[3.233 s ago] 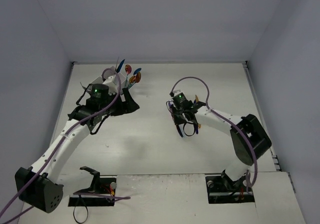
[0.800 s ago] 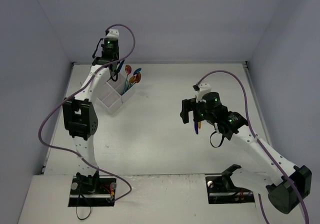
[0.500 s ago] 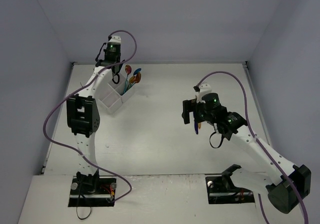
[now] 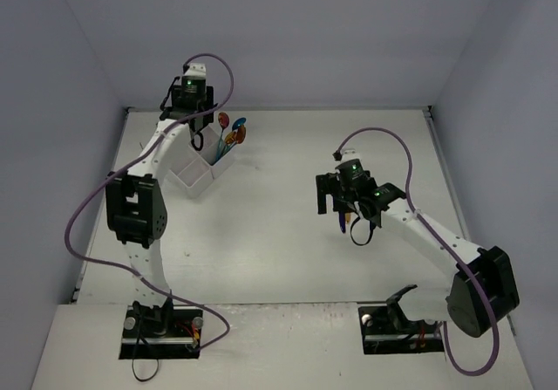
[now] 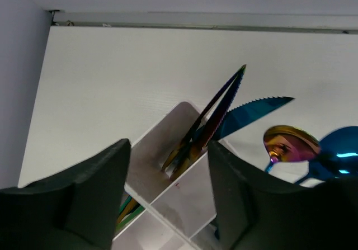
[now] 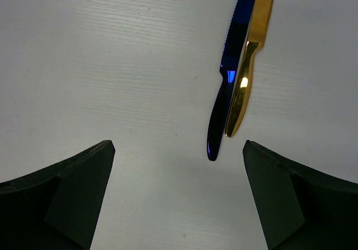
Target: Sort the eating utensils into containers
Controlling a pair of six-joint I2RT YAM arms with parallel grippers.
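Left tool (image 5: 168, 149): open, fingers apart with nothing between them, hovering over the far left part of the tabletop (image 4: 279, 250), right above the white box (image 4: 196, 176).
White box: four compartments, near the tabletop's far left corner.
Far compartment: a dark iridescent knife (image 5: 215, 113) and a blue serrated knife (image 5: 251, 111) lean tilted, tips out over the rim.
Box's right side: a gold-pink spoon (image 5: 291, 144) and a blue spoon (image 5: 341, 149) stick up; which compartment, cannot tell.
Right tool (image 6: 178, 149): wide open, empty, above the tabletop's middle right.
Under the right tool: a blue knife (image 6: 232, 71) and a gold knife (image 6: 251, 54) lie flat, side by side and touching.
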